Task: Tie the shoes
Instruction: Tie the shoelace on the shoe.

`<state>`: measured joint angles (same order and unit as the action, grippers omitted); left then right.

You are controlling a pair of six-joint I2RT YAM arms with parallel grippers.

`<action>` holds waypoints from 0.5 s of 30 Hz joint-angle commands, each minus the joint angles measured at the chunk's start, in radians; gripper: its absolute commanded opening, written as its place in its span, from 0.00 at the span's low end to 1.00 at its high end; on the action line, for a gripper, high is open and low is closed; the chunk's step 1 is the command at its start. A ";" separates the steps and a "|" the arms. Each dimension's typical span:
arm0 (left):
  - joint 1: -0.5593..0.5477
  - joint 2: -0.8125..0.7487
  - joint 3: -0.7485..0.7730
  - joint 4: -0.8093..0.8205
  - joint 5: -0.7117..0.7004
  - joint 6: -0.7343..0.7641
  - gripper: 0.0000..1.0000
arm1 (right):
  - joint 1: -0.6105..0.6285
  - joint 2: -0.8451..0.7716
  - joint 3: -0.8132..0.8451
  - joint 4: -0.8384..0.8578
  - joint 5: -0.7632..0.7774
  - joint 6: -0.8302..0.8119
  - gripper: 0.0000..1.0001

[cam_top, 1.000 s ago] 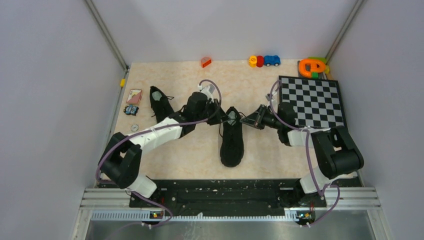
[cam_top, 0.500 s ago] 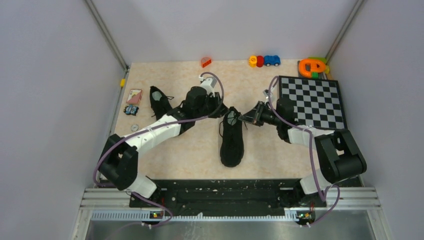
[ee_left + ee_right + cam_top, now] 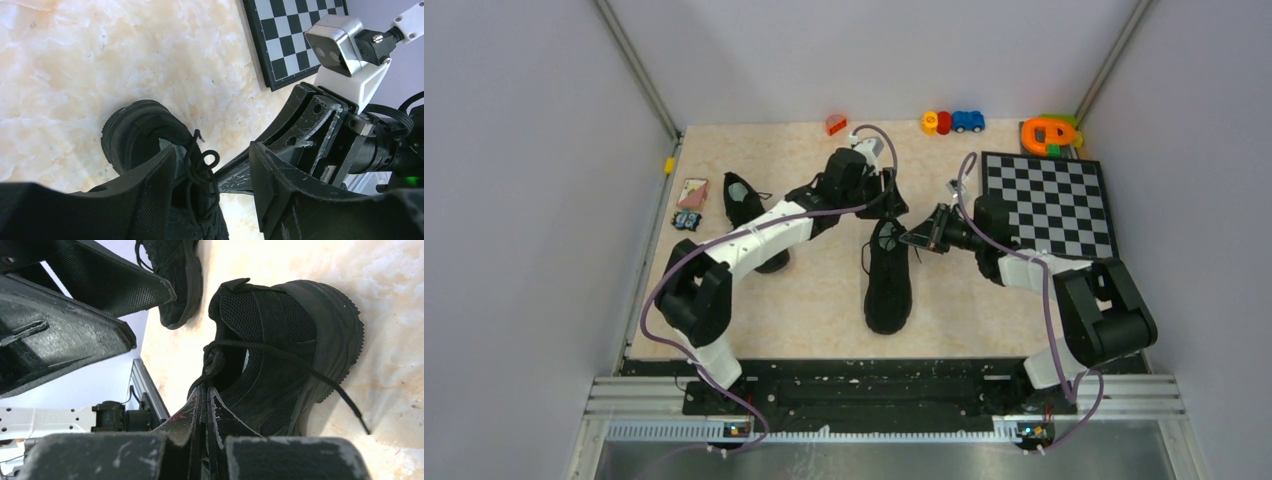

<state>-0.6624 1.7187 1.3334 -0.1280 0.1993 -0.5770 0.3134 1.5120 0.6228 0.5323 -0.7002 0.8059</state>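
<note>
Black on black makes this hard to read, but the wrist views settle it. My left gripper (image 3: 211, 150) has its jaws spread wide with nothing between them. It hangs just over the heel end of the middle shoe (image 3: 888, 278), and I can't see either finger (image 3: 150, 192) touching it. My right gripper (image 3: 204, 392) has its jaws pressed flat together on a strand of lace (image 3: 204, 379) that runs from the knot (image 3: 216, 359) at the collar straight into the fingertips. A second strand trails loose across the side of the shoe down to the table (image 3: 804, 300). That shoe lies in the middle of the table, toe toward the arm bases and heel away. Its mate, the other shoe (image 3: 742, 200), lies well apart to the left, partly under my left forearm. The chessboard (image 3: 1049, 205) sits off to the right, behind the right arm. Compared with a second ago, the left arm has swung away from me and to the right, so its gripper now sits at the heel of the middle shoe instead of at its left side. The right gripper has barely shifted, and both shoes lie where they did.
</note>
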 commanded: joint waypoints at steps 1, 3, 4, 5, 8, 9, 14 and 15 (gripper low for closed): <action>-0.032 0.031 0.116 -0.161 -0.023 0.029 0.58 | 0.020 -0.038 0.047 0.037 0.002 -0.023 0.00; -0.040 0.037 0.135 -0.194 -0.035 0.039 0.58 | 0.023 -0.041 0.050 0.038 0.001 -0.021 0.00; -0.043 0.038 0.143 -0.211 -0.043 0.042 0.58 | 0.024 -0.041 0.052 0.038 0.001 -0.022 0.00; -0.047 0.038 0.150 -0.226 -0.050 0.046 0.57 | 0.026 -0.041 0.054 0.035 0.002 -0.024 0.00; -0.058 0.044 0.176 -0.273 -0.072 0.063 0.57 | 0.029 -0.042 0.057 0.030 0.002 -0.025 0.00; -0.063 0.050 0.186 -0.290 -0.080 0.068 0.57 | 0.030 -0.042 0.057 0.029 0.002 -0.026 0.00; -0.092 0.086 0.241 -0.361 -0.139 0.092 0.57 | 0.035 -0.041 0.058 0.026 0.005 -0.028 0.00; -0.097 0.093 0.256 -0.369 -0.156 0.096 0.57 | 0.037 -0.041 0.060 0.025 0.004 -0.027 0.00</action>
<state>-0.7391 1.7905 1.5192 -0.4355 0.1131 -0.5179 0.3328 1.5055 0.6380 0.5301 -0.7002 0.8028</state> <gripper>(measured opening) 0.570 0.009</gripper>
